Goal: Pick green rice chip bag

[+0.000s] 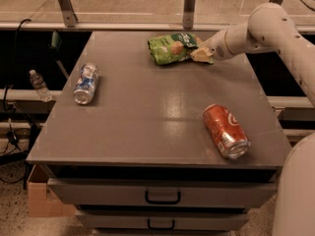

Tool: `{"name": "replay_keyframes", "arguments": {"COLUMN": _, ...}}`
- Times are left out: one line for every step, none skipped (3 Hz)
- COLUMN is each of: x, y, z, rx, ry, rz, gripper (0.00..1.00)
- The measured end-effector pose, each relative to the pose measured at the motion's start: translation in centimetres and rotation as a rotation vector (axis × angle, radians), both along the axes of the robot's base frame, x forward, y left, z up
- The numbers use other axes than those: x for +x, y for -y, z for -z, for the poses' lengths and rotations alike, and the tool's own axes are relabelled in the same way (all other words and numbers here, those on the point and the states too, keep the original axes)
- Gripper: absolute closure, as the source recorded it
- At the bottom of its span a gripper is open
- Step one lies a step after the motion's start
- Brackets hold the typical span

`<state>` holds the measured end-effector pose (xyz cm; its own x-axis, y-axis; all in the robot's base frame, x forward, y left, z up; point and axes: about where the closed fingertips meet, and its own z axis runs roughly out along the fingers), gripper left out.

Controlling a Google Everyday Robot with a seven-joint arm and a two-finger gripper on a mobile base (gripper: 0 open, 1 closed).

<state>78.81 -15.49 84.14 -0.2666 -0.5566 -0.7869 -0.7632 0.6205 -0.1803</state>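
Note:
The green rice chip bag [170,49] is a crinkled light-green foil bag at the far middle of the grey table [147,127]. My gripper [201,54] reaches in from the right on a white arm and is shut on the bag's right end. The bag's left end sits at or just above the table top; I cannot tell which. The fingertips are in plain view in front of the foil.
A red can [225,131] lies on its side at the front right. A blue-and-silver can [85,83] lies at the left. A water bottle [38,85] stands on a ledge left of the table. Drawers [162,198] sit below the top, and a rail runs behind.

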Motion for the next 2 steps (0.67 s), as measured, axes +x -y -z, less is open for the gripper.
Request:
{"name": "replay_keyframes", "arguments": {"x": -0.6, "y": -3.7, "z": -2.3, "rx": 0.004, "ry": 0.043, "rz": -0.027, "gripper": 1.0}}
{"name": "replay_keyframes", "arguments": {"x": -2.2, "y": -11.6, "z": -8.2, "rx": 0.018, "ry": 0.163, "rz": -0.085, "gripper": 1.0}}
